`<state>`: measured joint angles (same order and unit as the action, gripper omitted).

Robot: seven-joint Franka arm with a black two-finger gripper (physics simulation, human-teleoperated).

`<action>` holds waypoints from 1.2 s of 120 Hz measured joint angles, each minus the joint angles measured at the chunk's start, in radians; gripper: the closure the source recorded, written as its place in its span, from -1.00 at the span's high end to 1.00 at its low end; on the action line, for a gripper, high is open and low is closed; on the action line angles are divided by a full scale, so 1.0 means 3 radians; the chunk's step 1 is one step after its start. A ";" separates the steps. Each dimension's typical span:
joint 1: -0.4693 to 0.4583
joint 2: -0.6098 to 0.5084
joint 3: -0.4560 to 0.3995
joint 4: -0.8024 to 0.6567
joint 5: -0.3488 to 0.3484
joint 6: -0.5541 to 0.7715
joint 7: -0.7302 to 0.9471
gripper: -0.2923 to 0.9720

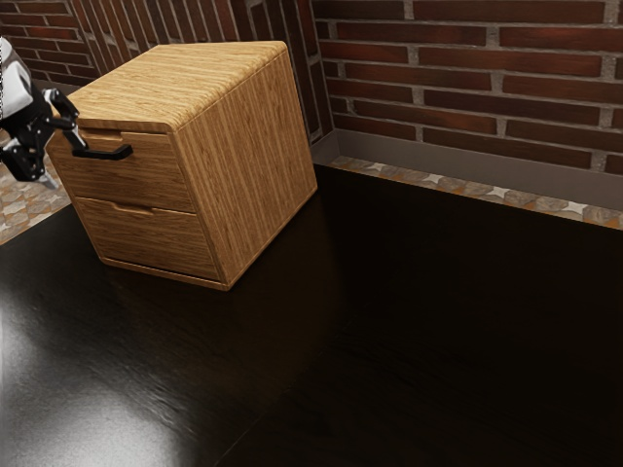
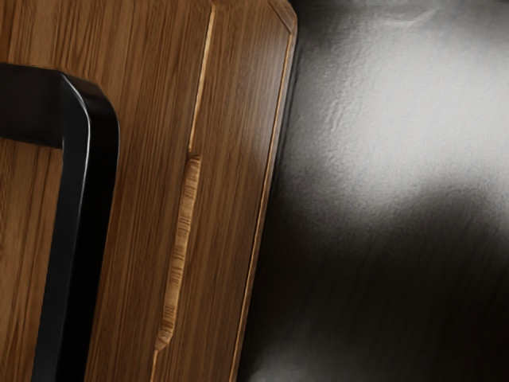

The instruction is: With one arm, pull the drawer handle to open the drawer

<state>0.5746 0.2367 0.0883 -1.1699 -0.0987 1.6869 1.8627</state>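
A wooden cabinet point(image 1: 195, 136) with two drawers stands on the dark table at the exterior view's left. Its top drawer point(image 1: 127, 180) carries a black bar handle point(image 1: 105, 153); the lower drawer point(image 1: 146, 233) has only a carved grip. My black gripper point(image 1: 60, 141) is at the handle's left end, close against the top drawer's front, with its fingers spread above and below the bar. In the wrist view the handle point(image 2: 75, 223) runs large and close across the wooden drawer front point(image 2: 151, 159), with the lower drawer's carved grip point(image 2: 179, 255) beside it.
The glossy black tabletop point(image 1: 389, 331) stretches wide toward the exterior view's right and front. A red brick wall point(image 1: 467, 78) stands behind, with a tiled floor strip point(image 1: 487, 190) along its base.
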 joint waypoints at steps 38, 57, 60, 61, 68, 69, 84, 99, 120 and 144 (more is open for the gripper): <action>0.0016 0.0102 0.0016 0.0002 -0.0116 0.0122 -0.0003 0.53; 0.0010 0.0108 0.0035 -0.0003 -0.0151 0.0097 -0.0004 0.53; 0.0009 0.0108 0.0036 -0.0003 -0.0155 0.0087 -0.0004 0.54; 0.0009 0.0107 0.0037 -0.0003 -0.0156 0.0083 -0.0004 0.54; 0.0006 0.0103 0.0040 -0.0003 -0.0162 0.0052 -0.0005 0.54; 0.0006 0.0103 0.0041 -0.0003 -0.0163 0.0047 -0.0005 0.54; 0.0006 0.0095 0.0046 -0.0006 -0.0169 -0.0028 -0.0005 0.55; -0.0002 0.0090 0.0043 -0.0010 -0.0184 -0.0100 -0.0005 0.54; -0.0027 0.0016 0.0042 -0.0103 -0.0203 -0.0176 -0.0007 0.47; -0.0044 -0.0219 0.0031 -0.0431 -0.0184 -0.0186 -0.0008 0.54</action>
<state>0.5615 0.1709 0.0975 -1.2991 -0.1538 1.6310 1.8604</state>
